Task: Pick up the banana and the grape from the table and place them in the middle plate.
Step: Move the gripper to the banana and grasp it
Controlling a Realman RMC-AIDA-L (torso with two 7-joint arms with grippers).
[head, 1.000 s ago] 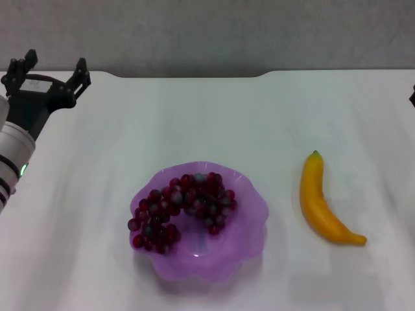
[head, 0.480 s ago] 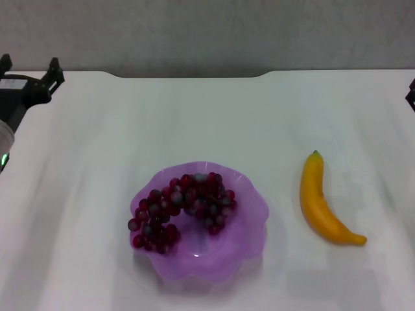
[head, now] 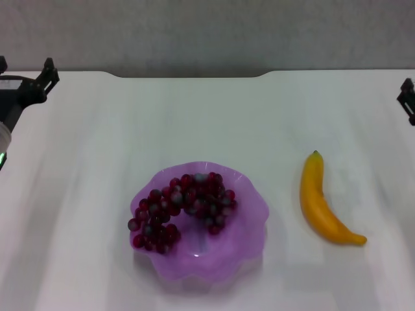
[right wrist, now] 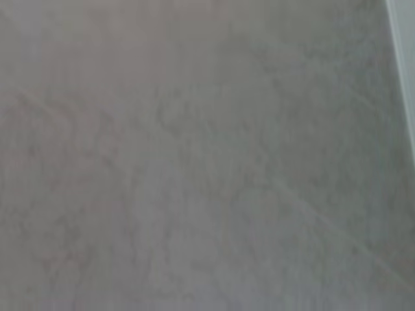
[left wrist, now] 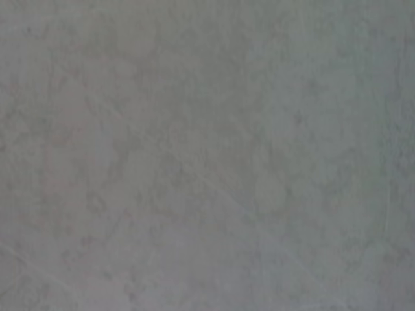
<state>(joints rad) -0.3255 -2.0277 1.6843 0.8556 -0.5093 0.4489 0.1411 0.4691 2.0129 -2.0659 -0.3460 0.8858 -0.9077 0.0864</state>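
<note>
The grape (head: 185, 207) bunch, dark red-purple, lies inside the middle plate (head: 251, 227), a translucent purple dish with a wavy rim near the table's front centre. To its right the yellow banana (head: 321, 201) rests on the white table (head: 194, 116), dark tip pointing away from me. My left gripper (head: 26, 66) hangs at the far left by the table's back edge, open and empty, well away from the plate. Only a dark sliver of my right gripper (head: 408, 98) shows at the right edge, far behind the banana. Both wrist views show only a blank grey surface.
A grey wall rises behind the table's dark notched far edge (head: 191, 73). White tabletop lies bare between the plate and the banana.
My left arm has pulled back to the left, out toward the frame's edge, with its gripper open and empty. The right gripper has edged slightly into view. Grapes, plate and banana have not moved.
</note>
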